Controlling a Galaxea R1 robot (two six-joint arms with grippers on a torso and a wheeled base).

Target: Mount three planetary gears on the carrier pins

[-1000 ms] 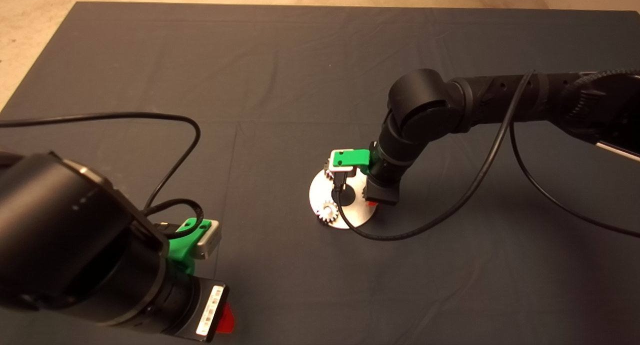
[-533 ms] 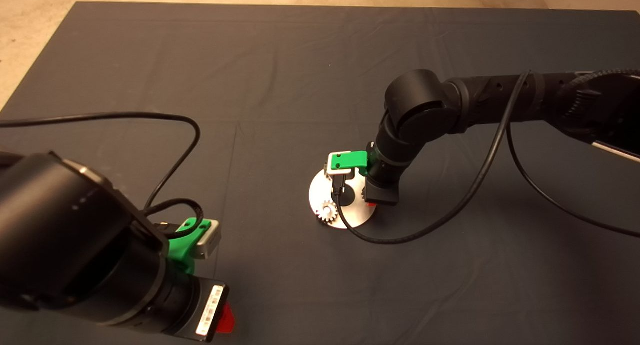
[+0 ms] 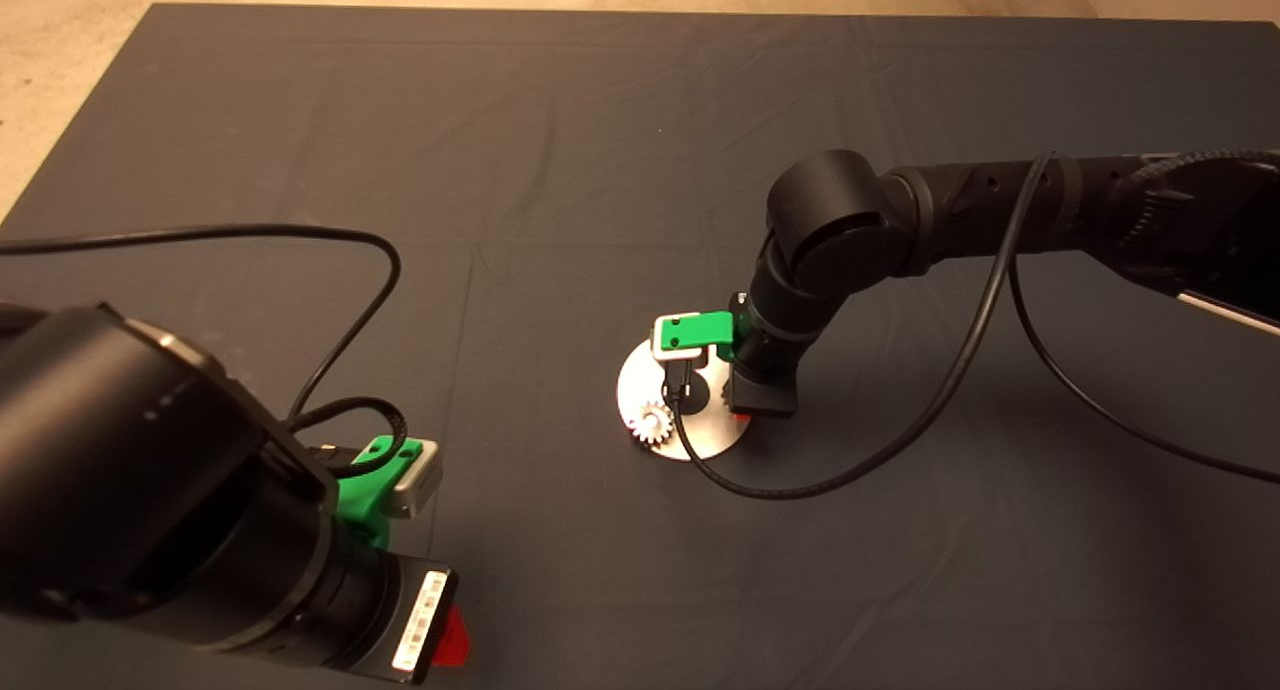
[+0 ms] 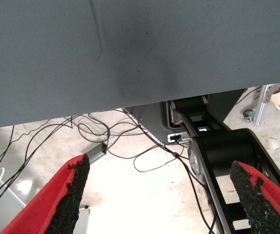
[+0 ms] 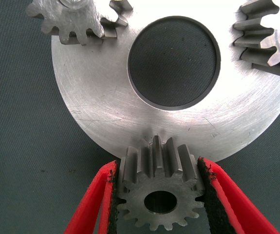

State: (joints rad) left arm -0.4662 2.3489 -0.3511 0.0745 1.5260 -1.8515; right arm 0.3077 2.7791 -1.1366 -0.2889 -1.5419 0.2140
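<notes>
Jaws of your right gripper [image 5: 160,195] are pinching the third gear [image 5: 159,187] at the disc [image 5: 105,112] rim; its pin seems hidden, so misalignment risks jamming. Left gripper [image 4: 159,195] is idling, spread.

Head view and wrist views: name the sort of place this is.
Probably a robotics lab bench: a dark mat over a table, loose cables on a concrete floor, and the right gripper gripping a planetary gear by a carrier disc.

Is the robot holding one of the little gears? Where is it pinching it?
Yes. The right gripper holds a planetary gear, its two pads pinching the toothed sides at the disc's edge. The left gripper is open, holding nothing.
</notes>
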